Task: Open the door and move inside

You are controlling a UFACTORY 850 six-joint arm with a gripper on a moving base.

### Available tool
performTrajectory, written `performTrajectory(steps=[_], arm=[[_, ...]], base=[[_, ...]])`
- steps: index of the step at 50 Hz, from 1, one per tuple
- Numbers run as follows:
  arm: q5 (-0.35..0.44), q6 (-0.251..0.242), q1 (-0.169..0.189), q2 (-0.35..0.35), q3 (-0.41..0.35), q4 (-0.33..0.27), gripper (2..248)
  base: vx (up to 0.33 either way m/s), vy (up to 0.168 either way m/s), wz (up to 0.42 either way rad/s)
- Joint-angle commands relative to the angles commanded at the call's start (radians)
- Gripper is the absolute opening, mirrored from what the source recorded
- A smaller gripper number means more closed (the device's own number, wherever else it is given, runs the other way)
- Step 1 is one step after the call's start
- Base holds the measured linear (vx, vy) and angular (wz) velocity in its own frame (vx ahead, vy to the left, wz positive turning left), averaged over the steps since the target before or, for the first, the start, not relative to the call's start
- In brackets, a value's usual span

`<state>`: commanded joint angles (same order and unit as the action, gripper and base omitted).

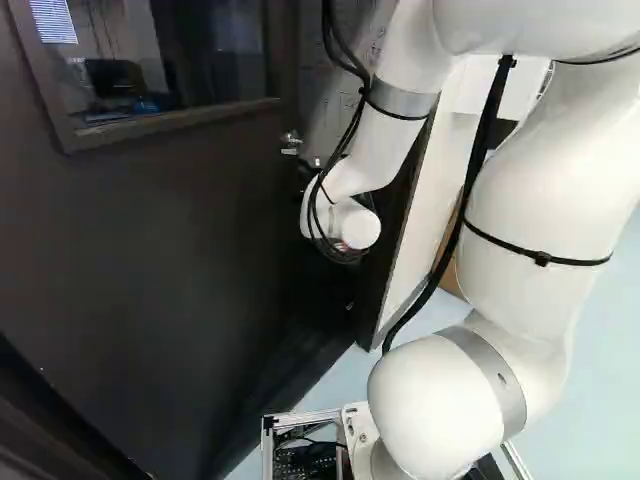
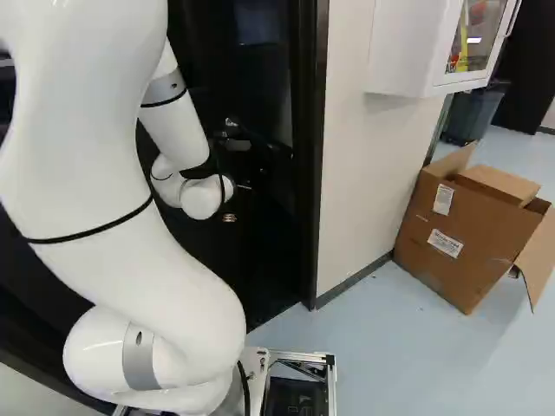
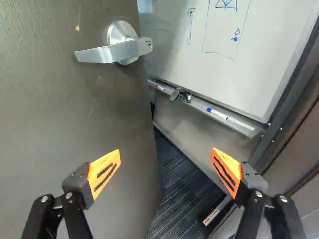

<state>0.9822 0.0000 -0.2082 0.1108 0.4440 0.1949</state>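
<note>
The jaws of your gripper [image 3: 166, 152] stand spread wide, one orange-padded finger in front of the door [image 3: 50, 124], the other across the gap, toward the door frame [image 2: 307, 173]. Your arm [image 1: 530, 220] rises from the joint at the foot of both base views, bends high up and drops to its wrist [image 1: 345, 220], which hangs near the door's handle edge. The silver lever handle [image 3: 112, 52] is on the door face, close to its free edge, ahead of the gripper and apart from both fingers. The door stands ajar.

Through the gap you see dark carpet [image 3: 179, 189] and a whiteboard [image 3: 234, 59], with markers [image 3: 218, 114] on the tray along its lower edge. Right of the frame in the right base view, an open cardboard box [image 2: 468, 230] sits on the floor [image 2: 390, 347] by the wall corner, below a white cabinet [image 2: 403, 52].

Your wrist hides the fingers in both base views, the arm's high bend is cut off, and the dark door surface beside the wrist is hard to make out.
</note>
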Motion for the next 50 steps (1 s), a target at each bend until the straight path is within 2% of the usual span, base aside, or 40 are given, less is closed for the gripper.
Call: performTrajectory(steps=[50], arm=[[0.000,0.000,-0.099,0.063,0.070,0.130,247]], base=[[0.000,0.000,0.000]])
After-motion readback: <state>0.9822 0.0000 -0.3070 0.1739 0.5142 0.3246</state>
